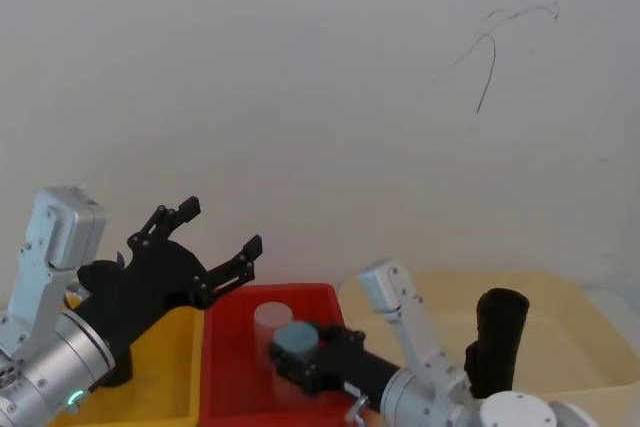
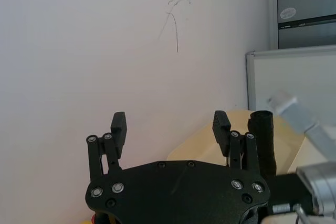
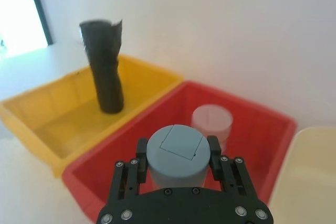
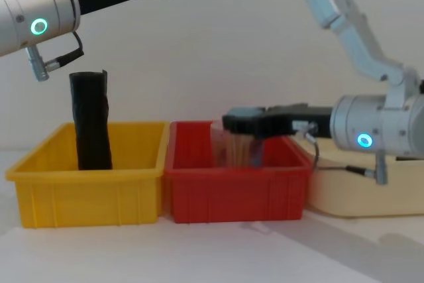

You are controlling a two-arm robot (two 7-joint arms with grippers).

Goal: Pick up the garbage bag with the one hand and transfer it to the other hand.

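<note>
Toward the lower right of the head view, the thick matte-black crinkled roll of garbage bag (image 1: 497, 342) stands upright in the pale beige plastic bin (image 1: 560, 327), its top end a little wider than its body. Its foot is hidden behind the right arm, so how it sits on the bin floor cannot be made out. In the left wrist view the same roll (image 2: 262, 140) rises at the right of the frame, just beyond the right-hand finger.

The left gripper (image 1: 220, 227), black and two-fingered on the green-ringed silver arm, hangs at the lower left of the head view above the yellow plastic bin (image 4: 86, 197). Its fingers are spread wide with nothing between them, and it is well apart from the garbage bag. The left wrist view shows this gripper (image 2: 169, 121) empty against the white wall.

The right gripper (image 3: 177, 148), on the blue-ringed arm, reaches in from the right of the chest view over the red plastic bin (image 4: 232, 197). Its fingers are clamped on a clear jar of thin sticks with a grey-blue lid (image 3: 177, 163). Beyond it a cloudy translucent cylinder (image 3: 211, 121) stands in the red bin.

A slimmer black roll with a flared rim (image 4: 91, 120) stands upright in the yellow bin, at the left of the chest view, untouched by either gripper.
</note>
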